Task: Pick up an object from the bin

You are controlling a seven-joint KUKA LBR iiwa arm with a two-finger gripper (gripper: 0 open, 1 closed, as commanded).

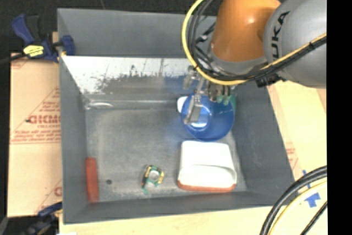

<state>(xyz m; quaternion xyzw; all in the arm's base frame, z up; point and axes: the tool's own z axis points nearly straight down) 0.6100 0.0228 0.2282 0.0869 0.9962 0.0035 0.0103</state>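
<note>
Orange cover: the domed orange cover (245, 22) on the wrist is sitting closest to the lens, hanging over the far right part of the bin, with a yellow cable (186, 27) looping round its left side.
Arm: the grey KUKA arm (300, 36) is reaching in from the right edge and bending down under that cover.
Gripper: the gripper (195, 110) is hanging below the cover, its metal overlapping the left part of a round blue thing.
Pincer state: I cannot tell whether it is open or closed, and nothing is showing as gripped.
Round blue thing: the round blue thing (217, 121) – bowl-like, with a pale patch at its left – is lying in the right half of the bin, toward the far wall and directly under the gripper.
White pad: a white rounded pad (206, 165) with an orange lower edge is lying just in front of the blue thing, close to the near wall.
Small piece: a small green-and-yellow piece (152, 176) is resting left of the pad, apart from it, near the near wall.
Red stick: a short red stick (91, 179) is lying in the near left corner, running along the left wall – well apart from the gripper.
Bin: the grey metal bin (70, 118) is holding all four things on its floor.
</note>
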